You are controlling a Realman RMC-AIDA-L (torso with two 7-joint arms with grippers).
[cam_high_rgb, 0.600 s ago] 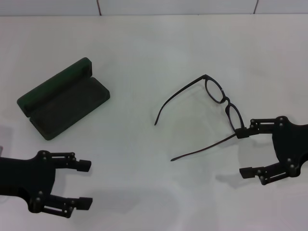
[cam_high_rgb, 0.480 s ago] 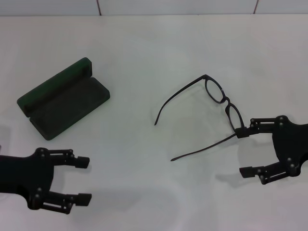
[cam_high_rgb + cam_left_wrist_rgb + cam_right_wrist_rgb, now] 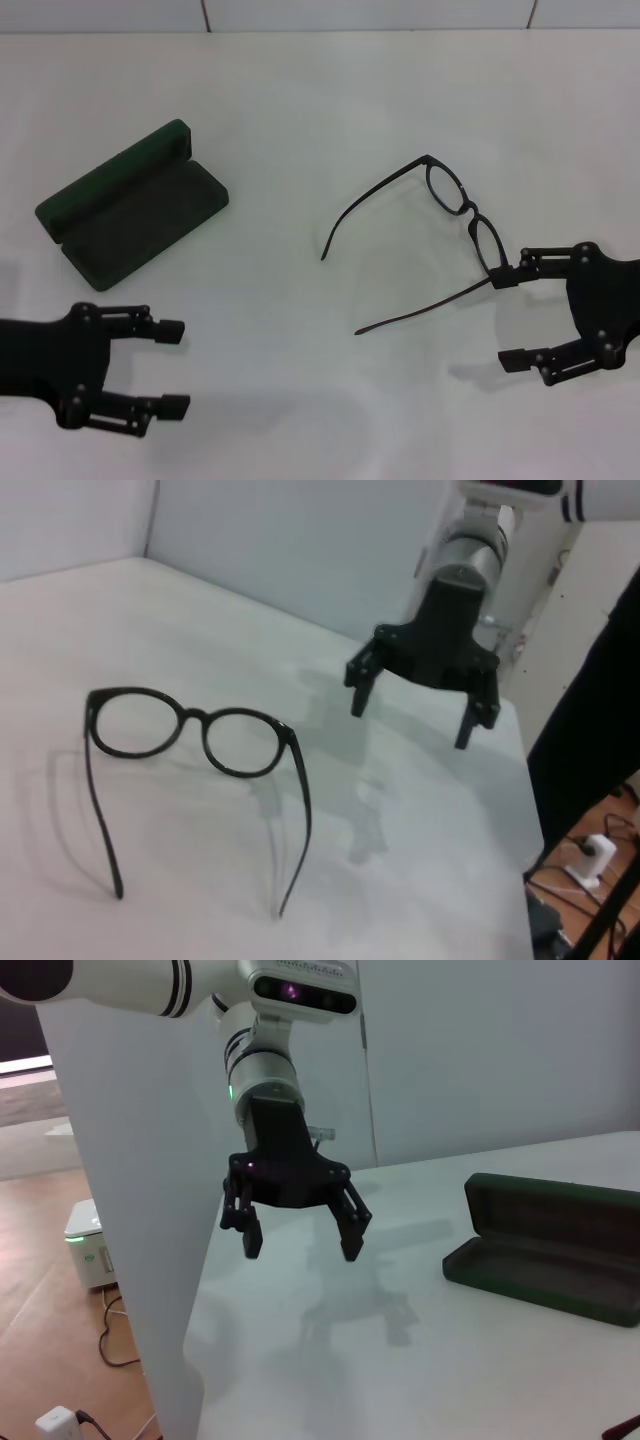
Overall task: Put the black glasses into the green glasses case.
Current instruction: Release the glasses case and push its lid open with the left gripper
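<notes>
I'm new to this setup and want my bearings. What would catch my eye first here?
The black glasses lie unfolded right of centre on the white table, temple arms spread toward the robot. The green case lies open far to their left, its dark lining bare. Both grippers are open: the right gripper sits by the frame's near end, the left gripper just in front of the case.

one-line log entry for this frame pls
phase: pre-grasp | black glasses: unfolded on table | green glasses case: open, empty | right gripper: open, beside glasses | left gripper: open, near case
</notes>
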